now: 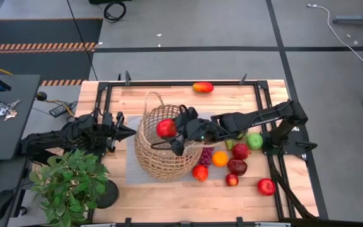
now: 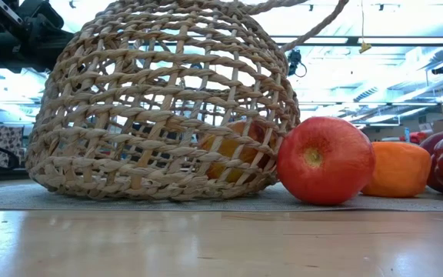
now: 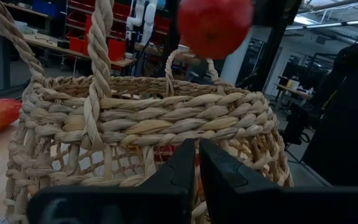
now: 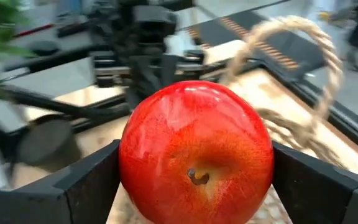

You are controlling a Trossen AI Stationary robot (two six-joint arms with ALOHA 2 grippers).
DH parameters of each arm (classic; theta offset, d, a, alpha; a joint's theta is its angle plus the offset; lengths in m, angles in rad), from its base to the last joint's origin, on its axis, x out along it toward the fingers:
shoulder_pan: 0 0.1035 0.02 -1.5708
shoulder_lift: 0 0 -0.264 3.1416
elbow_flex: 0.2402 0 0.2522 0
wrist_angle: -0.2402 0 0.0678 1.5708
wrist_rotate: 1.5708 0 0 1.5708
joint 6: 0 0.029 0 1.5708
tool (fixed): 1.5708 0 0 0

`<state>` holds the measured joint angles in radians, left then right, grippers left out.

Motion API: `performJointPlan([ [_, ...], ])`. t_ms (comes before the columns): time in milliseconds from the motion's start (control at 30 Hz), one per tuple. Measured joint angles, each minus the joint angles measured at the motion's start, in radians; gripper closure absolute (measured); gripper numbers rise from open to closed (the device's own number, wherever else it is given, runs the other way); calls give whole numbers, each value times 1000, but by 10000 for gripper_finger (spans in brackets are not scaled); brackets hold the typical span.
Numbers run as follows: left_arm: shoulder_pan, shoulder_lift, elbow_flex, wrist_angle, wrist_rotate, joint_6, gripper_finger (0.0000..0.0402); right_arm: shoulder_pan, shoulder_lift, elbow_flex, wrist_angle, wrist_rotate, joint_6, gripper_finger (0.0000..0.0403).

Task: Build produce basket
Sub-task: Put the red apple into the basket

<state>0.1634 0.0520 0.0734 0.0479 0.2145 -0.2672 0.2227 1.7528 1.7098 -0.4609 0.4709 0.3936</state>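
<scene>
The tan wicker basket [image 1: 162, 151] stands upright on a grey mat [image 1: 131, 165] at mid-table. It fills the low view as a basket [image 2: 168, 108] with an orange fruit [image 2: 237, 150] showing through its weave. My right gripper [image 1: 167, 129] hangs over the basket's opening, shut on a red apple [image 4: 196, 155]. That apple [image 3: 215, 25] shows above the rim in the left wrist view. My left gripper [image 1: 129, 132] waits level just left of the basket, its fingers [image 3: 182, 165] together and touching nothing. My right gripper pinches the red apple by two opposite sides [image 4: 124, 168] between its two fingers [image 4: 92, 183]. The fingers reach in from the table's right, slanting a little downward. The apple hangs clear above the basket's opening, its dimpled end toward the wrist camera.
Loose produce lies right of the basket: grapes [image 1: 207, 153], an orange [image 1: 220, 158], a green fruit [image 1: 254, 140] and several red apples [image 1: 266, 186]. A mango [image 1: 202, 87] lies at the far edge. A potted plant [image 1: 71, 183] stands at the near left corner.
</scene>
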Motion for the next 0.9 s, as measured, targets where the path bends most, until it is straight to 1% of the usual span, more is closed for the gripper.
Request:
performJointPlan([
  [167, 0, 0, 0, 0, 0, 0, 367, -27, 11, 119, -78, -207, 9, 24],
  [267, 0, 0, 0, 0, 0, 0, 366, -48, -4, 139, -72, -339, 53, 24],
  [333, 0, 0, 0, 0, 0, 0, 369, -59, -14, 143, -59, -396, 72, 24],
  [467, 0, 0, 0, 0, 0, 0, 373, -68, -31, 144, -70, -412, 93, 24],
  [733, 0, 0, 0, 0, 0, 0, 366, -68, -31, 143, -74, -412, 85, 24],
  [900, 0, 0, 0, 0, 0, 0, 370, -69, -31, 143, -74, -397, 82, 24],
])
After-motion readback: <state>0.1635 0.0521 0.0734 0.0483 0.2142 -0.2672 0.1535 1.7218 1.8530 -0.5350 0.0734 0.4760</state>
